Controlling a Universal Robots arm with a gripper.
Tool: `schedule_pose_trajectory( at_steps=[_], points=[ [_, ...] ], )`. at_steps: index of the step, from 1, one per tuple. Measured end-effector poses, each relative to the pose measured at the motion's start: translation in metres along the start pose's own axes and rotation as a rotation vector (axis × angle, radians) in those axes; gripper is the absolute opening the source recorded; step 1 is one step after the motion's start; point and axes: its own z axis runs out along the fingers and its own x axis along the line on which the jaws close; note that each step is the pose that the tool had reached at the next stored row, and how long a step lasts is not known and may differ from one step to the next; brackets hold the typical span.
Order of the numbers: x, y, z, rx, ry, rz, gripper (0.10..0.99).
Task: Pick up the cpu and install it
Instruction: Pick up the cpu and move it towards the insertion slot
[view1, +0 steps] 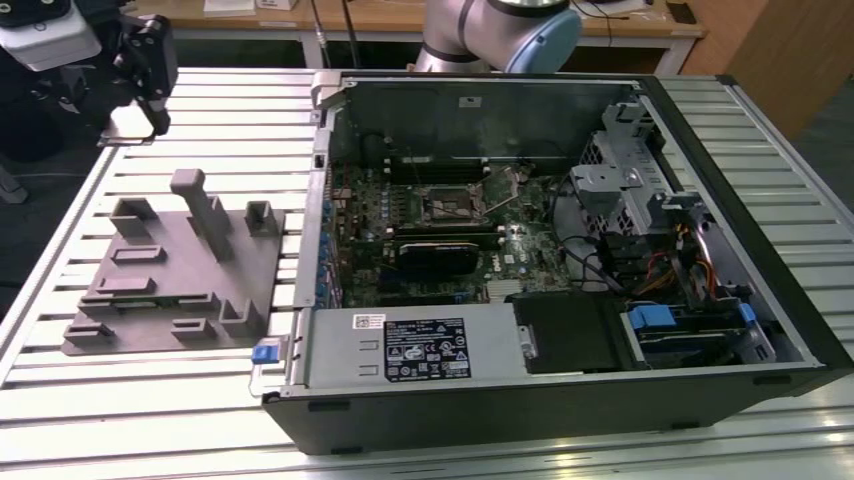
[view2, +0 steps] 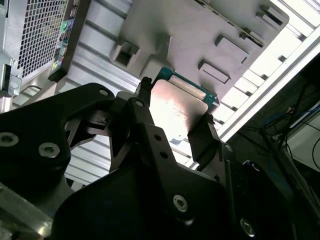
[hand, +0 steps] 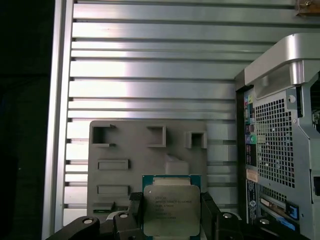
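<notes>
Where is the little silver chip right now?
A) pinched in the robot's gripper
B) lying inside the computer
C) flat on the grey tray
A: in both wrist views the gripper is shut on the cpu, holding it by two opposite edges, outside the computer case, with the grey tray behind it.

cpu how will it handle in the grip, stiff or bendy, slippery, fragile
Probably stiff: the cpu lies flat and unbent in the gripper. Likely light, being thin and small beside the case. Its smooth, shiny metal top hints it could slip, as only its edges are pinched.
</notes>
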Motion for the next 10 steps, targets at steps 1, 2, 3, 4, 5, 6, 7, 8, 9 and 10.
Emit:
schedule_pose_trajectory(
  at_steps=[1, 2, 3, 4, 5, 6, 7, 8, 9, 10],
  points=[
    [-0.0011, 0.0000, 0.0000, 0.000, 0.0001, 0.000, 0.545],
    [-0.0022, 0.0000, 0.0000, 0.000, 0.0000, 0.000, 0.545],
    [-0.0035, 0.0000, 0.0001, 0.000, 0.0000, 0.000, 0.545],
    [-0.0046, 0.0000, 0.0001, 0.000, 0.0000, 0.000, 0.545],
    [-0.0057, 0.0000, 0.0001, 0.000, 0.0001, 0.000, 0.545],
    [-0.0067, 0.0000, 0.0002, 0.000, 0.0000, 0.000, 0.545],
    [-0.0078, 0.0000, 0.0002, 0.000, 0.0001, 0.000, 0.545],
    [-0.0088, 0.0001, 0.0002, 0.000, 0.0001, 0.000, 0.545],
    [-0.0098, 0.0001, 0.0002, 0.000, 0.0000, 0.000, 0.545],
    [-0.0110, 0.0001, 0.0003, 0.000, 0.0000, 0.000, 0.545]
  ],
)
